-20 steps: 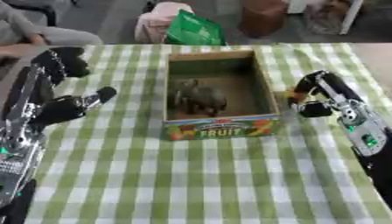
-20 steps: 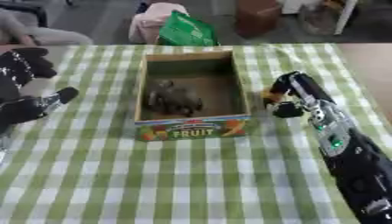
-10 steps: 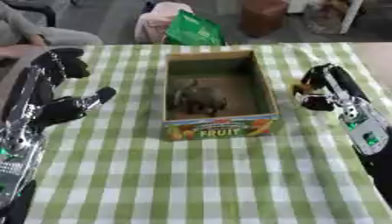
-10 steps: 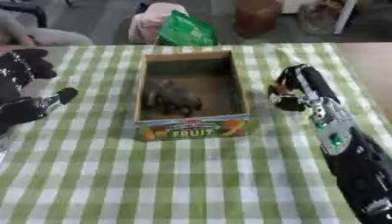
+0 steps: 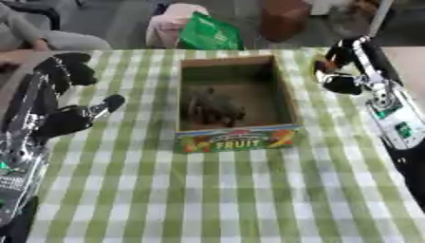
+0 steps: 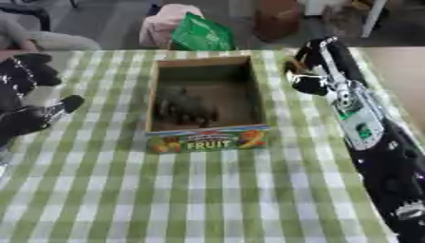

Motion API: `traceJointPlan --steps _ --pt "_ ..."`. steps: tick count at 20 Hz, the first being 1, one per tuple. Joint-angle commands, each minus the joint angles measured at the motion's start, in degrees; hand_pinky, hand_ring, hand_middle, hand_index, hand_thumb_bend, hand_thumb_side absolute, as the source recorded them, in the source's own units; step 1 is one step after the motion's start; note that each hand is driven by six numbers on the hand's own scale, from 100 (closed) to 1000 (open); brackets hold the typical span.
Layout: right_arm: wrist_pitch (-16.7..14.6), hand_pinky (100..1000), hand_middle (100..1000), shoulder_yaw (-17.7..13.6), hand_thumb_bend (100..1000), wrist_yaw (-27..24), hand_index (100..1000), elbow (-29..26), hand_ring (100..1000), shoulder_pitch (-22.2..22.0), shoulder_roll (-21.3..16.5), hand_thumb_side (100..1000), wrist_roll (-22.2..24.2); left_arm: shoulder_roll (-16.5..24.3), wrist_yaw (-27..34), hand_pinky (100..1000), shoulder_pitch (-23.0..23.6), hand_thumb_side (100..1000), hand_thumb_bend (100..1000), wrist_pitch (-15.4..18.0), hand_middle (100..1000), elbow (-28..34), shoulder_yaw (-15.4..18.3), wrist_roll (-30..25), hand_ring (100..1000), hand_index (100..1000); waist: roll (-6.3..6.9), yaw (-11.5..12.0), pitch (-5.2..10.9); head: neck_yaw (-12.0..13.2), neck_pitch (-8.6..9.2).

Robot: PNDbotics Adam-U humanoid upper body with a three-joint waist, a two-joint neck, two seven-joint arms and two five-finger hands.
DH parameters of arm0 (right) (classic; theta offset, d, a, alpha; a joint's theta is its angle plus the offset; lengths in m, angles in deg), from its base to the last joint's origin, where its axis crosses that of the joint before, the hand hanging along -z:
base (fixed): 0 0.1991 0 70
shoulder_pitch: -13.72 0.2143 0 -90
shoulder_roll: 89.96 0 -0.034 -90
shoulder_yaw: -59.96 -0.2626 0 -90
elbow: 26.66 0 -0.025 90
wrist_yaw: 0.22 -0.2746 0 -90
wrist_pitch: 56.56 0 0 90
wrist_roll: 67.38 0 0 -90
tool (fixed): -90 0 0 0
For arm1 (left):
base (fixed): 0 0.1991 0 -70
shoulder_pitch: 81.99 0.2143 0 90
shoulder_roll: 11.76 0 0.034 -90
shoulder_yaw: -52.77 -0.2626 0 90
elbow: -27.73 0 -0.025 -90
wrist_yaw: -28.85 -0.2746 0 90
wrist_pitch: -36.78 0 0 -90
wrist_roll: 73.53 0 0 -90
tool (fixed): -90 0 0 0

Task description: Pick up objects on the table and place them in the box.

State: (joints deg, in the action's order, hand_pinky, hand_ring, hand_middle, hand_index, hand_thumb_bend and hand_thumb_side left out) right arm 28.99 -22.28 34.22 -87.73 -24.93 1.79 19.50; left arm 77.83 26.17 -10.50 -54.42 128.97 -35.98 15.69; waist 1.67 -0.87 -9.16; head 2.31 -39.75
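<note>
Looking down on one table (image 5: 249, 199) spread with a soft green-and-white checked cloth, and right in the middle sits one cardboard box (image 5: 286, 99), rectangular, open at the top, plain brown walls, with a glossy printed front panel reading FRUIT. Inside it, on the bottom, lies one dark, lumpy, rough-looking object (image 5: 212, 107), greyish-brown, shape too blurred to name.

Over on the right, the right hand (image 6: 309, 66) hangs above the cloth just beside the box's far right corner, black and shiny with silver at the wrist. Its fingers (image 6: 307, 84) are curled in, and there seems to be a small orange-brown something (image 6: 295, 65) tucked against them, though whether they truly clamp it cannot be told.

On the left, the left hand (image 5: 66, 114) hovers well apart from the box, matte black, fingers (image 5: 70, 71) spread apart and relaxed, thumb sticking out toward the box, holding nothing.

Beyond the table's far edge, one crinkly green bag (image 5: 207, 33) leans against one pink padded shape (image 5: 170, 19).
</note>
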Motion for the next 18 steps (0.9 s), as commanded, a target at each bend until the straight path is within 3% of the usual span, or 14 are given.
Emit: traceJointPlan --steps 1,7,9,13,18 --pt "-0.8 600 359 0.5 116 1.0 417 -0.7 571 2.9 1.0 100 0.9 0.5 0.4 716 -0.7 159 737 0.2 551 0.6 0.2 -0.3 597 741 0.08 0.2 1.04 -0.3 -0.12" --pt "-1.8 601 362 0.6 145 3.9 423 3.6 571 5.5 5.4 100 1.5 0.0 0.6 717 -0.8 160 733 0.3 553 0.7 -0.2 -0.8 600 740 0.46 0.9 0.89 -1.0 0.05" --pt "-2.0 607 403 0.7 221 5.5 469 5.4 582 6.0 6.7 100 2.0 -0.2 0.7 719 -0.9 160 731 0.3 553 0.7 -0.3 -0.9 601 740 0.61 1.2 0.85 -1.3 0.14" --pt "-2.4 632 527 0.3 327 8.4 717 7.5 629 6.4 8.3 100 2.9 -0.3 0.8 719 -0.9 161 730 0.3 554 0.7 -0.3 -1.0 601 739 0.65 1.4 0.78 -1.5 0.31" --pt "-1.6 647 684 -0.2 424 9.1 849 5.8 677 6.0 7.7 100 1.9 -0.4 0.9 719 -0.6 162 729 0.3 554 0.6 -0.3 -1.0 601 738 0.29 1.2 0.76 -1.2 0.38"
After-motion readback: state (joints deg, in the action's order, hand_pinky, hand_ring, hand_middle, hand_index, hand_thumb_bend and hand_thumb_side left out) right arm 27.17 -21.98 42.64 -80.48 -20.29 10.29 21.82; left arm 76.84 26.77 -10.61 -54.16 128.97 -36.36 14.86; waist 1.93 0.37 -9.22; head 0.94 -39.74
